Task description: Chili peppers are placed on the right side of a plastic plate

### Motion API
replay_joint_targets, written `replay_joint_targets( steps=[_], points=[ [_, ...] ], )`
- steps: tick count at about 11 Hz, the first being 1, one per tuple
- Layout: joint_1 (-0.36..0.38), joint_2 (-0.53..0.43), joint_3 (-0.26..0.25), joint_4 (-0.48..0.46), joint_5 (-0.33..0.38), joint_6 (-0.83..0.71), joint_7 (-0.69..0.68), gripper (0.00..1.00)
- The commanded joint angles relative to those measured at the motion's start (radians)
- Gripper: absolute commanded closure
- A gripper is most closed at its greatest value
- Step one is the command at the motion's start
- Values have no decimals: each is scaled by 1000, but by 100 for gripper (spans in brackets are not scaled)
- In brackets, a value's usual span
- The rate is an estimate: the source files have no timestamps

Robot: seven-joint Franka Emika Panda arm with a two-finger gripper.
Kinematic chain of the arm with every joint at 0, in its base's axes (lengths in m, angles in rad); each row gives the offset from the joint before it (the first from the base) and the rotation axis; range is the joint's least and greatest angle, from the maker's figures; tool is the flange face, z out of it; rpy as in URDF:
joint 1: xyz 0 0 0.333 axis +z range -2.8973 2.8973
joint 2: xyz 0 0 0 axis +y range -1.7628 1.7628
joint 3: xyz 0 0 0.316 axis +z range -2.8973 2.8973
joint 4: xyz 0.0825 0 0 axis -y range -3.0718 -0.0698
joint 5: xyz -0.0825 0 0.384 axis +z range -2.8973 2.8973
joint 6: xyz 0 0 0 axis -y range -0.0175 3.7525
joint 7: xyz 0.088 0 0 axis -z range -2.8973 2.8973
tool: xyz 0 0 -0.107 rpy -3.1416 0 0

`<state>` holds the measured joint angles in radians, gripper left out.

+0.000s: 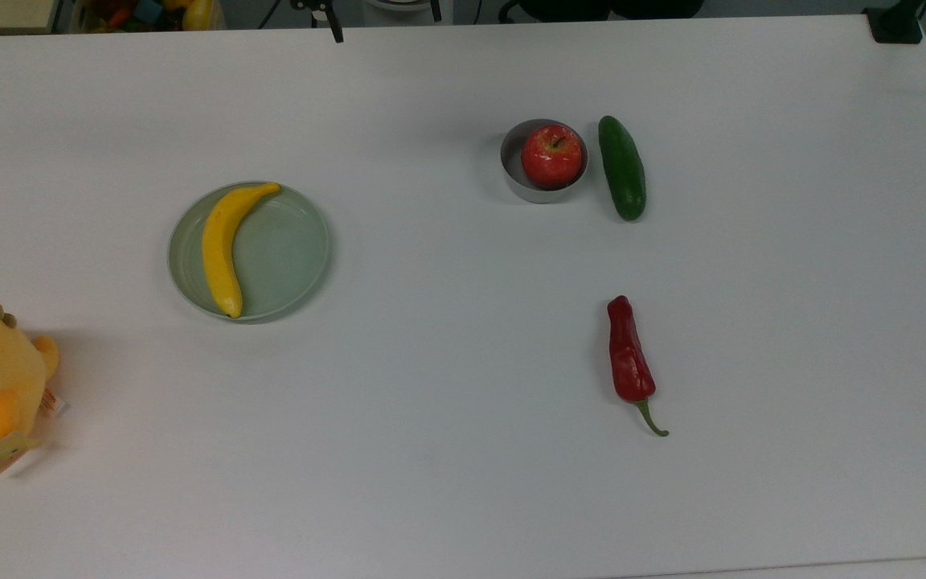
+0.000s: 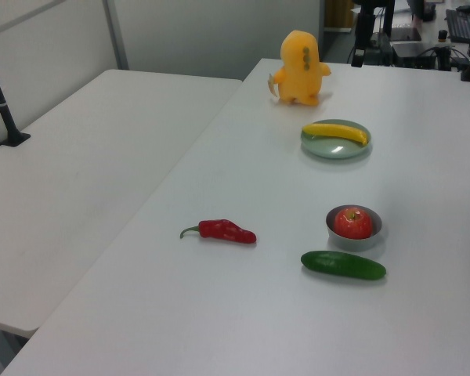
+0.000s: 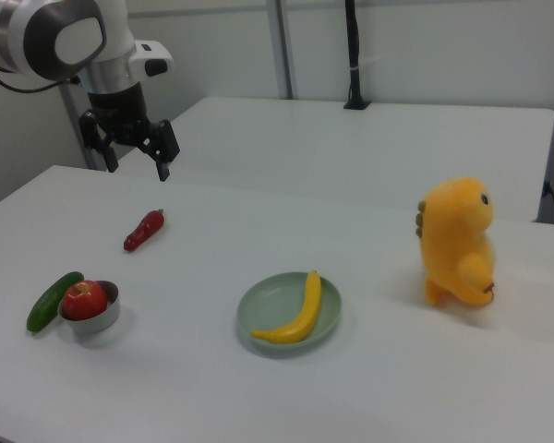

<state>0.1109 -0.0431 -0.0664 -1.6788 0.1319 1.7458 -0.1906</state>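
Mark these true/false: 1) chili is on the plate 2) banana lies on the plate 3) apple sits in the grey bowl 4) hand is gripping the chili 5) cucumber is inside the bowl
1) False. The chili lies on the bare table, apart from the plate.
2) True. The banana lies on the plate.
3) True. The apple sits in the grey bowl.
4) False. The hand is open in the air, holding nothing.
5) False. The cucumber lies on the table beside the bowl.

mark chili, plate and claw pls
chili (image 1: 629, 354): top view, mid-body.
plate (image 1: 290, 257): top view, bare floor beside the banana.
claw (image 3: 132, 157): right view, gap between its spread fingertips.
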Motion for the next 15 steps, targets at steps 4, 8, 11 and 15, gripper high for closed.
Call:
replay_joint_targets(
  steps=[4,8,11,15],
  points=[
    [7,9,0,-1,17,23,14,0],
    [7,43,0,4,17,66,19,0],
    [44,58,0,1,17,34,23,0],
    [81,117,39,4,2,188,100,0]
  ],
)
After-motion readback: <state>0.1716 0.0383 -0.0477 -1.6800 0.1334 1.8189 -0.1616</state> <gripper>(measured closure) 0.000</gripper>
